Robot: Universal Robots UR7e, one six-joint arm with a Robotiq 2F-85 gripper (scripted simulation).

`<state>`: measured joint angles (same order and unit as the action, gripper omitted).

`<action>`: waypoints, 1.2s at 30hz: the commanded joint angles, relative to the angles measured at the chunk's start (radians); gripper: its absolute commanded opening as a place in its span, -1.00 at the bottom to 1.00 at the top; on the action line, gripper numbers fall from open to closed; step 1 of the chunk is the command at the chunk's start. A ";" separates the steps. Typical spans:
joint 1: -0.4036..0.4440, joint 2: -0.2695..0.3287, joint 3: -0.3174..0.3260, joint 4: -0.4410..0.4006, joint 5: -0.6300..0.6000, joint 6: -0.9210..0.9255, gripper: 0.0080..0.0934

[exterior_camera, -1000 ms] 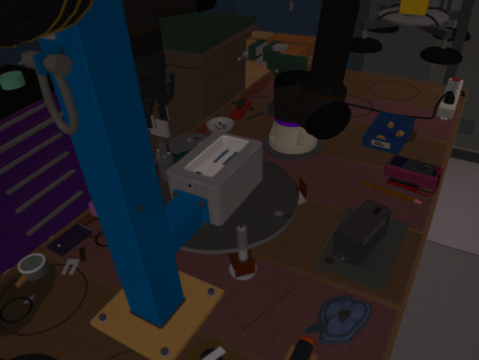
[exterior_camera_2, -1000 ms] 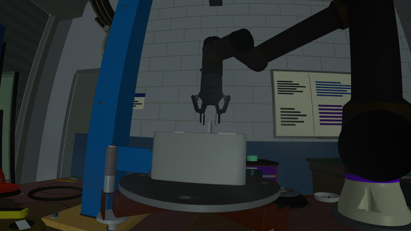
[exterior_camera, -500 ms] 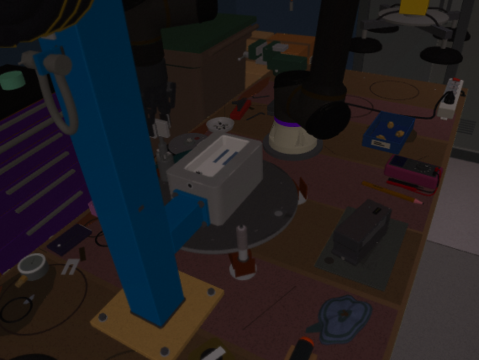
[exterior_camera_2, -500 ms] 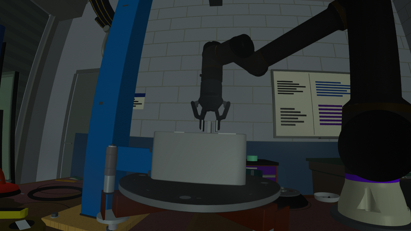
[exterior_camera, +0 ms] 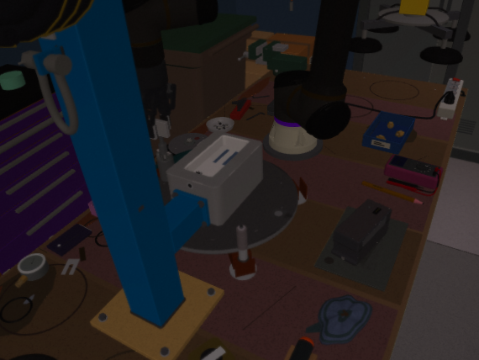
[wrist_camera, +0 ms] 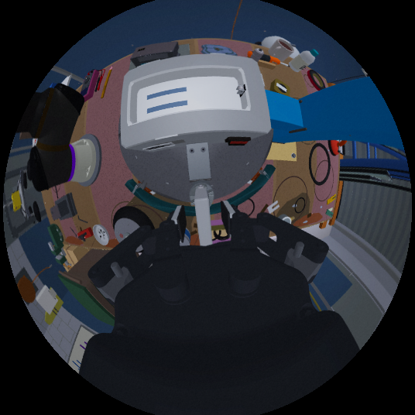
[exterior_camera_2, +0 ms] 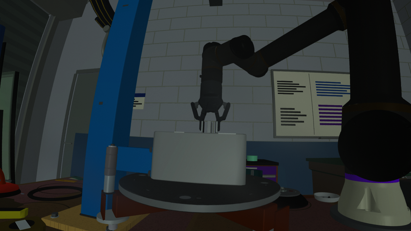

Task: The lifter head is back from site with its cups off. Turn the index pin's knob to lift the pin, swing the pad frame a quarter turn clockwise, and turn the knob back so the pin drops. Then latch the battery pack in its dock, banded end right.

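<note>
The round dark pad frame point(exterior_camera: 252, 206) sits mid-bench under the blue column point(exterior_camera: 113, 160), carrying the grey battery dock point(exterior_camera: 218, 174) with its open, empty tray. At the frame's far rim a pale upright knob point(wrist_camera: 202, 216) of the index pin rises behind the dock. My gripper point(wrist_camera: 203, 222) hangs straight down over it, open, with the knob standing between the fingers point(exterior_camera_2: 209, 126) and nothing gripped. The dark battery pack point(exterior_camera: 361, 231) lies on a grey mat to the right of the frame. A second post point(exterior_camera: 241, 248) stands at the frame's near rim.
The blue column stands on a wooden base plate point(exterior_camera: 157, 313) at the near left. My arm's base point(exterior_camera: 294, 134) is behind the frame. A blue parts box point(exterior_camera: 388, 132), a multimeter point(exterior_camera: 414, 168) and a pencil point(exterior_camera: 390, 192) lie to the right.
</note>
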<state>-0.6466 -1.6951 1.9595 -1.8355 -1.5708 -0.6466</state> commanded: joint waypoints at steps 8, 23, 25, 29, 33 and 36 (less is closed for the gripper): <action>0.000 0.000 0.000 -0.001 0.000 0.000 -0.20; 0.000 0.000 0.000 -0.001 0.000 0.000 -0.91; 0.000 0.000 0.000 -0.001 0.000 0.000 -1.00; 0.000 0.000 0.000 -0.001 0.000 0.000 -1.00; 0.000 0.000 0.000 0.000 0.000 -0.001 -1.00; 0.000 0.000 0.000 0.000 0.000 -0.003 -1.00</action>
<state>-0.6466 -1.6952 1.9595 -1.8353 -1.5708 -0.6488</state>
